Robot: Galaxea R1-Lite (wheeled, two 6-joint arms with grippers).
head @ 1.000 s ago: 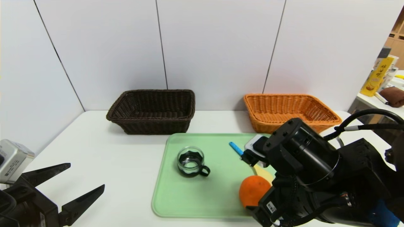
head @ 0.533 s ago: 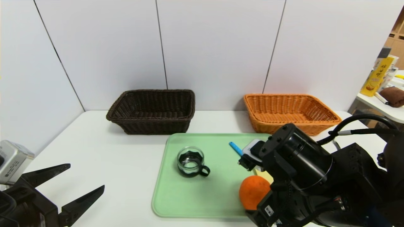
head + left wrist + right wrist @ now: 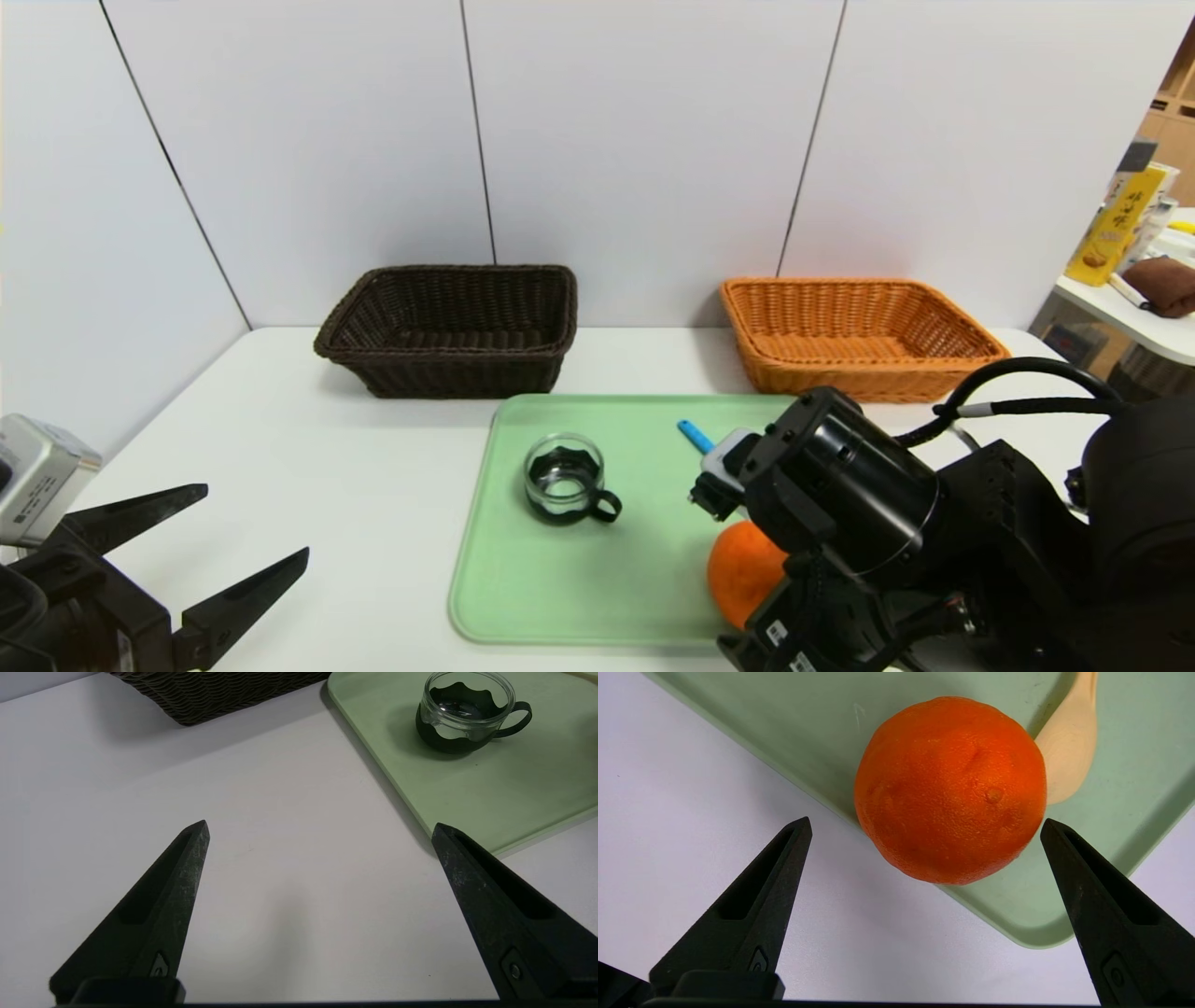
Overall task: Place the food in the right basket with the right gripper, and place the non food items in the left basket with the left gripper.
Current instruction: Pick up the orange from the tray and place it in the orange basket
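The right arm (image 3: 990, 523) reaches in from the right side, bent, its black wrist (image 3: 840, 485) slanting down toward the middle of the work area; its gripper (image 3: 926, 820) is low at the near side, both fingers spread wide apart, holding nothing. The left arm's gripper (image 3: 258, 515) is parked low at the near left, fingers wide apart too, tips well clear of each other, also holding nothing
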